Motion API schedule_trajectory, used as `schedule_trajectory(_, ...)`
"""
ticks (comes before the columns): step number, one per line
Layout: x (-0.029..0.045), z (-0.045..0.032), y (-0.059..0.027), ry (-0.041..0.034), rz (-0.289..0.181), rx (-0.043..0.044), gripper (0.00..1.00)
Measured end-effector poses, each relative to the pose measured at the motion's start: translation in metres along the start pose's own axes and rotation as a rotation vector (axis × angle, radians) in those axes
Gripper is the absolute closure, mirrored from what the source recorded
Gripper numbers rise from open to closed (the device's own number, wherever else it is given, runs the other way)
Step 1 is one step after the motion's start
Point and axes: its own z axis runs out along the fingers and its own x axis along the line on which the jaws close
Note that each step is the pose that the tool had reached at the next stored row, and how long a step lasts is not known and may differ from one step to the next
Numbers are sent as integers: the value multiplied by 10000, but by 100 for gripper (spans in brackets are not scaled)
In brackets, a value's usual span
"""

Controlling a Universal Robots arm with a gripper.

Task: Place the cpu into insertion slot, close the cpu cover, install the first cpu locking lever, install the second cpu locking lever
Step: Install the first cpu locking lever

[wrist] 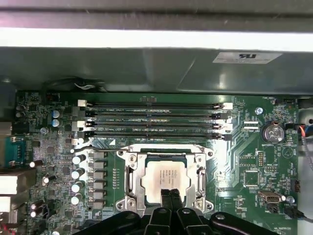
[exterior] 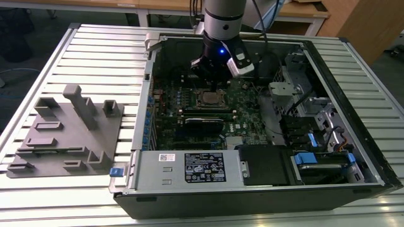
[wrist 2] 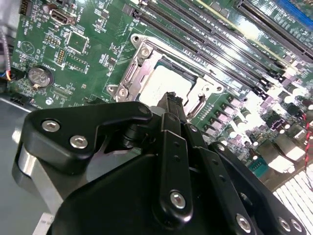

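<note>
The cpu point(wrist: 165, 176), a small square chip with a silvery-grey top, lies flat in its socket on the green motherboard point(wrist: 244, 161). The cpu cover point(wrist: 131, 182), a shiny metal frame, lies down around it, and the chip shows through its window. My gripper point(wrist: 169, 195) hangs just above the chip's edge with its two black fingers pressed together and nothing between them. In the second wrist view the fingertips point(wrist 2: 172, 99) hover over the cpu point(wrist 2: 161, 85) and the cover point(wrist 2: 134, 73). In the exterior view my gripper point(exterior: 211, 81) stands inside the open case, right over the cpu point(exterior: 207, 99).
Several long memory slots point(wrist: 151, 117) run beside the socket. A black card point(exterior: 203, 124) and the white-labelled power supply box point(exterior: 189, 166) lie nearer the case front. Drive bays point(exterior: 312, 158) fill the exterior view's right. A grey fixture point(exterior: 69, 132) sits on the slatted table at the left.
</note>
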Motion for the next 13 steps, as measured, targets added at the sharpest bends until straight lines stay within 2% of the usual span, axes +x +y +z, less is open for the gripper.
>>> schedule_trajectory(7, -3, -101, 3, 1, 0, 1, 89)
schedule_trajectory(13, -3, -106, 3, 0, 0, -1, 89)
